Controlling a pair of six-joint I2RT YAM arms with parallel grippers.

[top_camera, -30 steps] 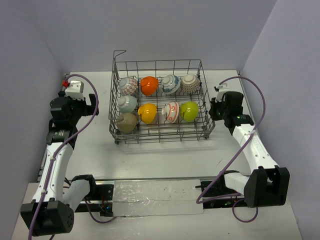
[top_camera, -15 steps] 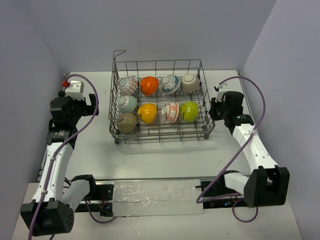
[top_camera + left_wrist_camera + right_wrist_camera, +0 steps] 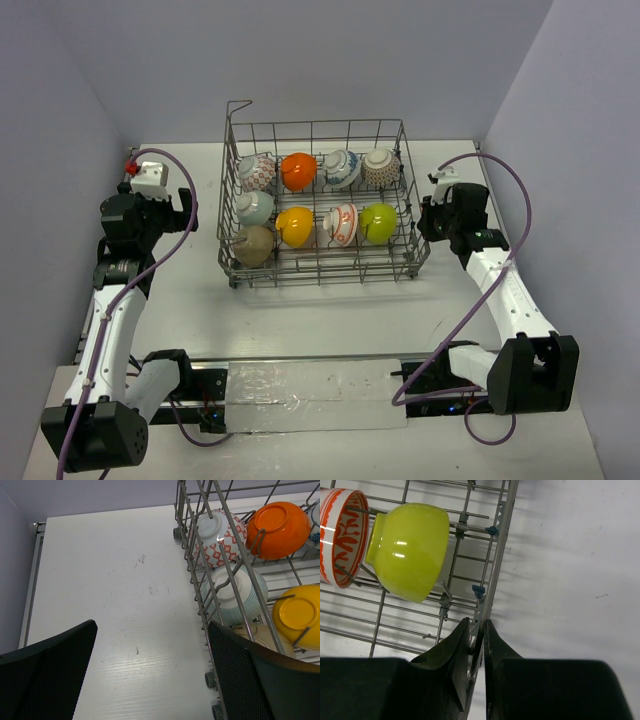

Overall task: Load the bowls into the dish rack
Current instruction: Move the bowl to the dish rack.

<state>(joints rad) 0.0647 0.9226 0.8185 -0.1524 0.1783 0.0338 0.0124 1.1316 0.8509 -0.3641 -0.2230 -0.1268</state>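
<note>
The grey wire dish rack (image 3: 320, 272) stands mid-table with several bowls on edge between its tines, among them an orange bowl (image 3: 298, 170), a yellow bowl (image 3: 295, 226), a lime green bowl (image 3: 378, 222) and a pale teal bowl (image 3: 255, 207). My right gripper (image 3: 425, 216) is at the rack's right wall. In the right wrist view the right gripper (image 3: 477, 625) is shut on the rack's side wire (image 3: 497, 545), next to the lime green bowl (image 3: 407, 550). My left gripper (image 3: 151, 630) is open over bare table, left of the rack (image 3: 200, 580), holding nothing.
A raised wire loop (image 3: 238, 103) stands at the rack's back left corner. Grey walls close in on both sides and the back. Purple cables (image 3: 500, 185) arc over each arm. The table's left edge (image 3: 31, 595) is close to the left gripper.
</note>
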